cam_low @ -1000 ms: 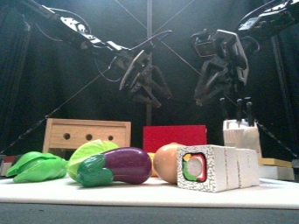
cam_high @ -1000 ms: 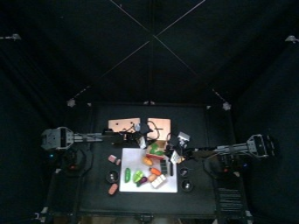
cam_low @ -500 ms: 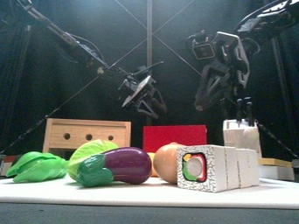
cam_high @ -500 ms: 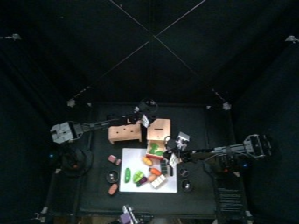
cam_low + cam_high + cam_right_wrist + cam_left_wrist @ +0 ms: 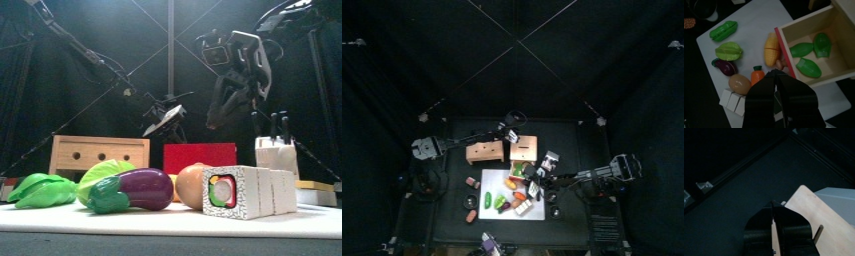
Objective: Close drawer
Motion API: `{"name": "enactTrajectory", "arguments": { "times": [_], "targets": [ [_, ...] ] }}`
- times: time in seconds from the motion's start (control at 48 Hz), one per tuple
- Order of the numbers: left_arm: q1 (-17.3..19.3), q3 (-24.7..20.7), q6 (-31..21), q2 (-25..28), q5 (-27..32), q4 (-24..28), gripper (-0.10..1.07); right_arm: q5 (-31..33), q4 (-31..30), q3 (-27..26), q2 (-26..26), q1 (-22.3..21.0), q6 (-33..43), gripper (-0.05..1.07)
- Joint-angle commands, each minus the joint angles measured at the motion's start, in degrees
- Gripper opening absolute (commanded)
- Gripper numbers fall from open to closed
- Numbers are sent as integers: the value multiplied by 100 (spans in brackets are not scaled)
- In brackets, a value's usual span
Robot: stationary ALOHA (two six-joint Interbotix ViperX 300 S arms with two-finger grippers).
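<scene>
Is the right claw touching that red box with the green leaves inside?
Cannot tell. In the right wrist view the right gripper overlaps the red box rim, yet it may hover above; the front view doesn't settle it.

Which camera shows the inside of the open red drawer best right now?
The right wrist view: the red drawer lies open, green pieces inside. The top view shows it small; the front view only its red face; the left wrist view misses it.

From above, the toy foods on the white board (image 5: 513, 208) are small but can be told apart. The knife block (image 5: 274, 156) hides whatever stands behind it in the front view.
</scene>
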Motion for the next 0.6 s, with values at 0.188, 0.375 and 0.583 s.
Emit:
{"name": "enactTrajectory", "arguments": {
  "times": [0.188, 0.375, 0.583],
  "targets": [
    [-18, -229, 9, 79, 211, -158, 36, 53, -9, -431, 536, 44, -9, 31],
    [-18, -220, 9, 176, 246, -299, 36, 237, 26, -510, 659, 26, -9, 31],
    [-18, -167, 26, 176, 246, -369, 36, 861, 149, -527, 782, 9, -9, 30]
  ]
}}
